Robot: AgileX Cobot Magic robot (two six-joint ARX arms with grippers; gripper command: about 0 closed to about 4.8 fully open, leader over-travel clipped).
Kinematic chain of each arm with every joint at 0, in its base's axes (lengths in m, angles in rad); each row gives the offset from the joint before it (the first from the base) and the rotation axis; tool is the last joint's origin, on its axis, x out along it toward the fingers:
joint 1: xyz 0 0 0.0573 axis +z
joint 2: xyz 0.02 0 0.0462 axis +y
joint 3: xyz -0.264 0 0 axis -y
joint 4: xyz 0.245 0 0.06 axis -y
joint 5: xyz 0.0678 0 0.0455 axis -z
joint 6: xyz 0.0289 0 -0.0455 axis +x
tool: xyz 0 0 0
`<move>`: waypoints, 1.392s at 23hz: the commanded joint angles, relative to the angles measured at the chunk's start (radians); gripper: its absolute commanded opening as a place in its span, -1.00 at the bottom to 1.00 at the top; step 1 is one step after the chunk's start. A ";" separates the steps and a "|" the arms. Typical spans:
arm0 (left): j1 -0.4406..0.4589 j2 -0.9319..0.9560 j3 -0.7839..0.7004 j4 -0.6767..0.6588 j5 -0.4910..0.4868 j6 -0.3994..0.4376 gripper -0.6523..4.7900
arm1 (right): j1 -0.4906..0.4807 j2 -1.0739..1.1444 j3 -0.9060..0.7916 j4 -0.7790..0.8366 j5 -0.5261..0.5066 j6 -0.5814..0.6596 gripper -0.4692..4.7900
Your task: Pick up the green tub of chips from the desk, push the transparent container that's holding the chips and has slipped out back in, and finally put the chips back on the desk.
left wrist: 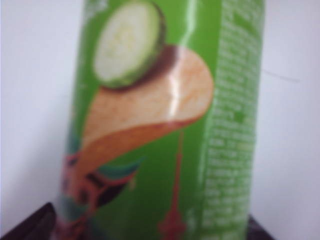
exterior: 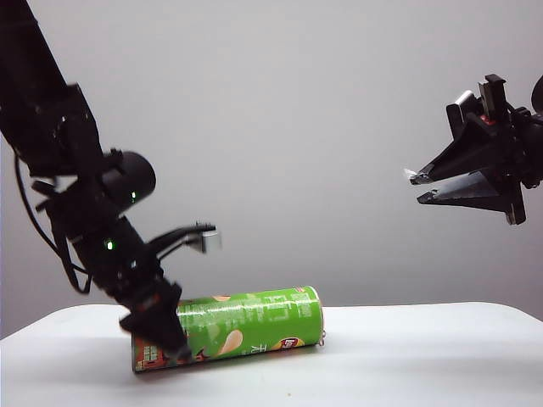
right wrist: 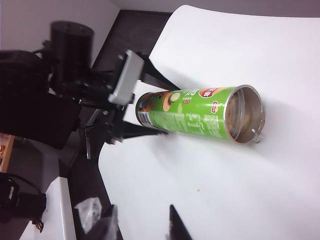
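Exterior: green tub of chips [exterior: 242,326] lies lengthwise on desk [exterior: 407,356]; left gripper [exterior: 159,329] straddles its closed end, jaws spread, nothing clamped. Left wrist: can fills the gap. Right wrist: right gripper [right wrist: 142,225] high, well apart, partly open, empty; open mouth faces it.

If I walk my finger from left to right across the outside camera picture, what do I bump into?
Left gripper at the can's end → green can lying on the desk → right gripper, up in the air.
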 commanded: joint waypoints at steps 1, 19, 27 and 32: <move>0.000 -0.102 0.003 -0.003 0.022 -0.082 1.00 | 0.002 -0.003 0.001 0.006 0.016 -0.014 -0.34; 0.166 -0.997 -0.164 -0.226 -0.214 -0.314 0.93 | 0.001 -0.317 -0.002 -0.013 0.352 0.091 -0.86; 0.294 -1.364 -0.463 -0.044 -0.239 -0.521 0.67 | 0.006 -0.629 -0.126 0.177 0.592 0.184 -0.86; 0.275 -1.561 -0.601 0.051 -0.309 -0.655 0.67 | 0.006 -0.894 -0.398 0.340 0.715 0.258 -0.86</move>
